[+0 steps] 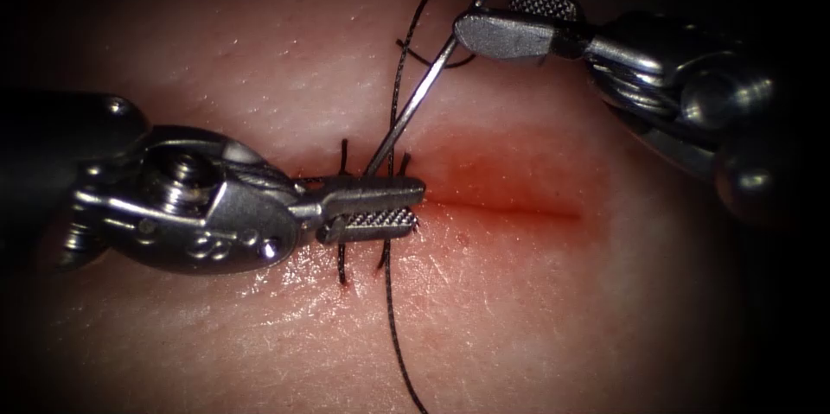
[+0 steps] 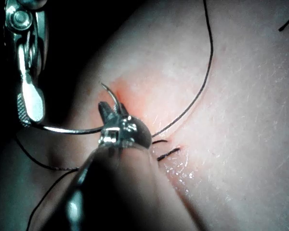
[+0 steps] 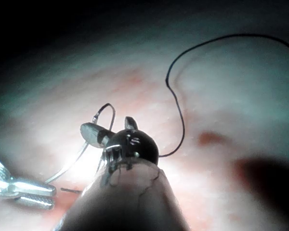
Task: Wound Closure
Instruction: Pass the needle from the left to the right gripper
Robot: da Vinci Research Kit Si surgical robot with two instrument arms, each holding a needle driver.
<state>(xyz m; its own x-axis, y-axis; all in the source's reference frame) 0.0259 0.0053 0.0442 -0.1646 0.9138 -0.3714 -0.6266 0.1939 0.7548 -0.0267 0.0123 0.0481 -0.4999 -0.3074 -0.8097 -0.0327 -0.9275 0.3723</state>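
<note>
Left end effector clamping needle tip end, right end effector parted (beside needle's tail), thread crossing cut.

Curved needle between both hands, above cut.

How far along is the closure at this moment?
Done: dark thread stitches cross the red-stained cut in the pale tissue, beside the left hand.
In hand: the left hand is shut on the curved steel needle near its tip, which is out of the tissue. The right hand is open at the needle's thread end and holds nothing.
Left: the cut's right stretch has no stitches.
</note>
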